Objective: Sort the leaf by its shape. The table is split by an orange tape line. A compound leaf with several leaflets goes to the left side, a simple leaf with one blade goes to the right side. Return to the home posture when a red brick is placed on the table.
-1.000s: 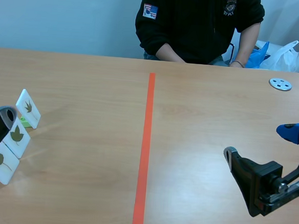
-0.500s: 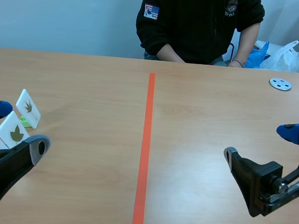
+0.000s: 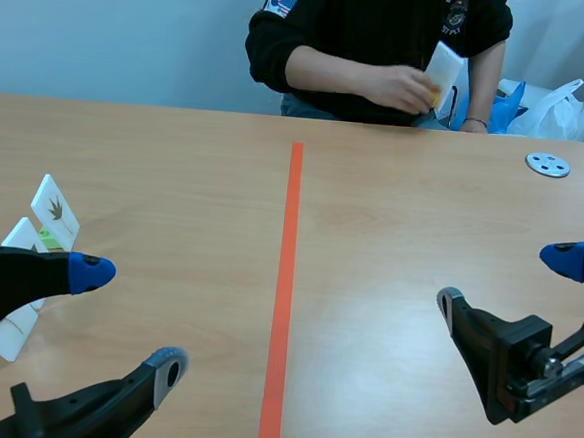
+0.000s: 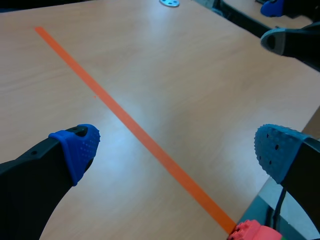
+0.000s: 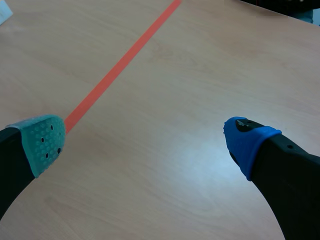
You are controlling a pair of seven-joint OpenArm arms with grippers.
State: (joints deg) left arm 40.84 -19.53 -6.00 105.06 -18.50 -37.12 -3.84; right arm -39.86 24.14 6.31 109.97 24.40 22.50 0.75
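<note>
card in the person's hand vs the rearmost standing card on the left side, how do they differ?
The white card in the person's hand is held up off the wooden table; the rearmost white leaf card stands on the table, left of the orange tape line. The leaf card shows a dark green print; the held card shows none from here. Both are white, rectangular and tilted.

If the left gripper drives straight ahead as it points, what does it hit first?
Probably the bare table at the orange tape line; nothing stands between it and the left gripper, though depth is unclear.
</note>
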